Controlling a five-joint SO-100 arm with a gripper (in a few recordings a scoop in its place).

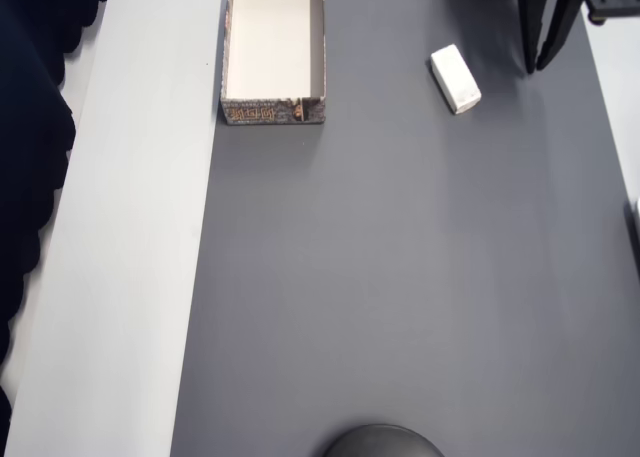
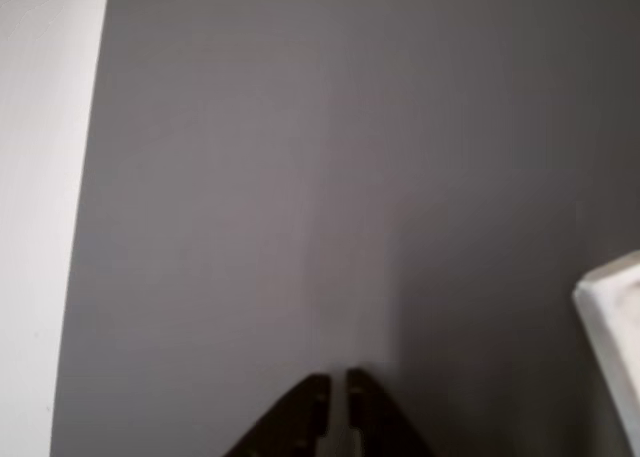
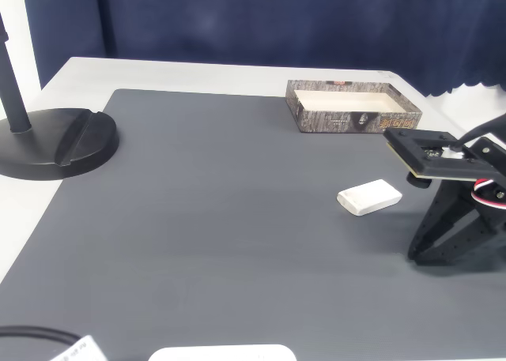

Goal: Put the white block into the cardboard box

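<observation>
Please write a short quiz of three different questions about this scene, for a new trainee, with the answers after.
1. True or false: the white block lies inside the cardboard box.
2. In the overhead view, the block lies where, relative to the box? A) to its left B) to its right C) on top of it
3. Fill the gap: the claw holds ____.

Key
1. False. The block lies on the dark grey mat, apart from the box.
2. B. The claw stands further right, past the block.
3. Nothing. In the wrist view its fingers are nearly together with nothing between them, and the block sits at the right edge.
</observation>
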